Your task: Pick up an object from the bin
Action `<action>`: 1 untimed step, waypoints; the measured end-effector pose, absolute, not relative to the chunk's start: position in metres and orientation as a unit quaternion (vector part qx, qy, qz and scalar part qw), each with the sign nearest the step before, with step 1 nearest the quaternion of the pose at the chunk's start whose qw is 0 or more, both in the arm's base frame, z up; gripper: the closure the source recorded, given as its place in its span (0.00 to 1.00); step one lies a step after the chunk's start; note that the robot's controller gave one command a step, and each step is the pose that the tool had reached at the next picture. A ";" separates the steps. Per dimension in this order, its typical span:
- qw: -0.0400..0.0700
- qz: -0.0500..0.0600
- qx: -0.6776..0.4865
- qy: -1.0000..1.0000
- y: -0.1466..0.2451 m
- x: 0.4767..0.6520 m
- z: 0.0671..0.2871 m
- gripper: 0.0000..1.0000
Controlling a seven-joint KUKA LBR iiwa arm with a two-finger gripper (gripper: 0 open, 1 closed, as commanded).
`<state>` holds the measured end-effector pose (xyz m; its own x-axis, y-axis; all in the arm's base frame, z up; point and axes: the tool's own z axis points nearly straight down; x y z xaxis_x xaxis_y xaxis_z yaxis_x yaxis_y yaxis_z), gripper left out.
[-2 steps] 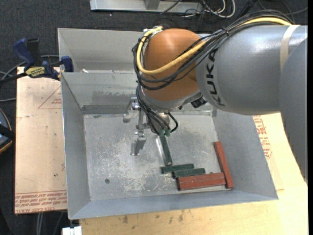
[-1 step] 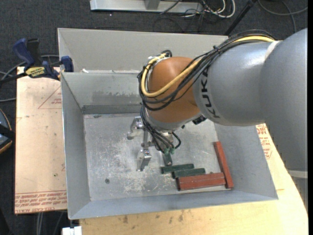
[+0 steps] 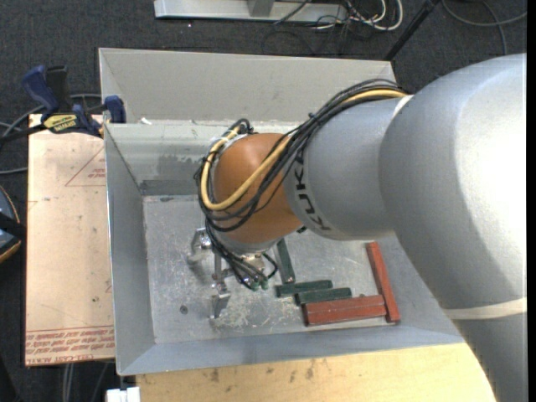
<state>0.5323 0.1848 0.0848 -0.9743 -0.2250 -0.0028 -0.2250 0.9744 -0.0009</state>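
The gripper (image 3: 219, 298) (spread or shut, I couldn't tell) hung left of dark green bars (image 3: 316, 290), likely stiff, light, best pinched crosswise

Left half of bin floor (image 3: 167, 258) wide open, only scuffs, so gripper (image 3: 219, 291) has clear room that side. Front-right corner crowded: red L-shaped bar (image 3: 343, 311) along right wall, dark green bars (image 3: 314, 288) packed just beside it. Arm (image 3: 352, 174) hogs space over middle.

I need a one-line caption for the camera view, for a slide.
Tool low inside the grey bin, beside dark green bars and red bars forming an L.
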 end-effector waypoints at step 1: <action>0.001 0.004 -0.128 0.992 0.171 0.550 0.084 0.00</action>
<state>0.5503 0.1715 0.0839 -0.9674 -0.2531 -0.0031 -0.2531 0.9674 0.0072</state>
